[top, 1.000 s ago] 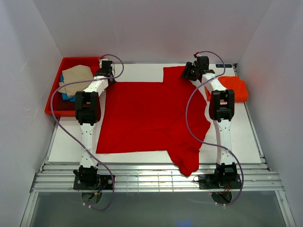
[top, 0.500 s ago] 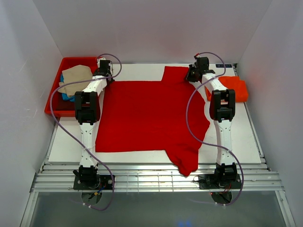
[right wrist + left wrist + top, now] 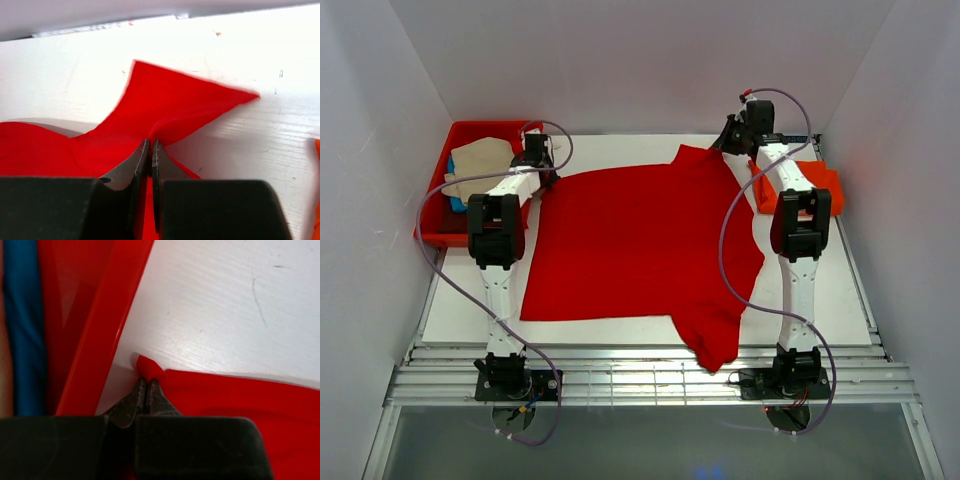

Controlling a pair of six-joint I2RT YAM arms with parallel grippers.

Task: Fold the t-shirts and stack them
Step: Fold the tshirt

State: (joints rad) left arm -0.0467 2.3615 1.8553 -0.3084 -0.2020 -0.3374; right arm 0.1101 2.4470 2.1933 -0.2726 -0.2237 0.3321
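Landmark: a rigid red plastic tray (image 3: pixel 432 228) is seen at the far left edge of the white table board (image 3: pixel 470 300).
Main shirt: a bright red soft cloth t-shirt (image 3: pixel 640 250) is spread on the board directly to the right of the tray. One sleeve is draped over the near edge of the board, well away from the tray.
Left gripper (image 3: pixel 146 382): the jaws are pressed together on the shirt's far left corner, just beside the tray's right wall. The pinched corner is raised in a small peak.
Right gripper (image 3: pixel 150 145): the jaws are closed tightly on a fold of the same shirt at its far sleeve, well to the right of the tray. The cloth there is lifted off the board.
Tray contents: a beige cloth t-shirt (image 3: pixel 480 165) is laid on top. A blue cloth shirt (image 3: pixel 458 203) is seen under it at the near side.
Opposite side: a folded orange-red cloth t-shirt (image 3: pixel 830 190) is placed at the board's right edge, farthest from the tray, and is partly hidden by the right arm.
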